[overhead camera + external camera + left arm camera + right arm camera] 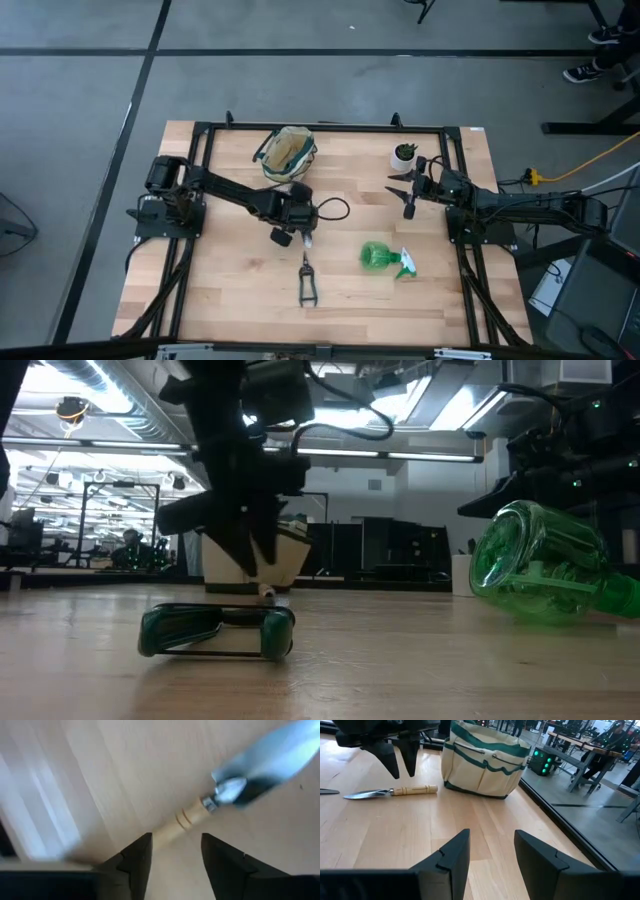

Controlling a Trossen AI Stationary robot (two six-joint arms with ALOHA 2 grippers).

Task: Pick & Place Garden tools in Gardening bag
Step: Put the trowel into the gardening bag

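The wooden-handled metal trowel (395,791) lies flat on the table beside the bag. My left gripper (402,772) hangs open just above its handle (182,820), fingers pointing down and clear of it. The beige canvas bag with green trim (287,153) stands upright at the far middle. The pruning shears (306,283) lie on the table nearer the front edge. The green spray bottle (385,258) lies on its side to their right. My right gripper (408,190) is open and empty at the right. The hand rake is not in view.
A small plant in a white pot (404,154) stands at the far right, close to my right gripper. A black frame (330,127) runs around the table's edges. Bare wood (230,290) lies at the front left.
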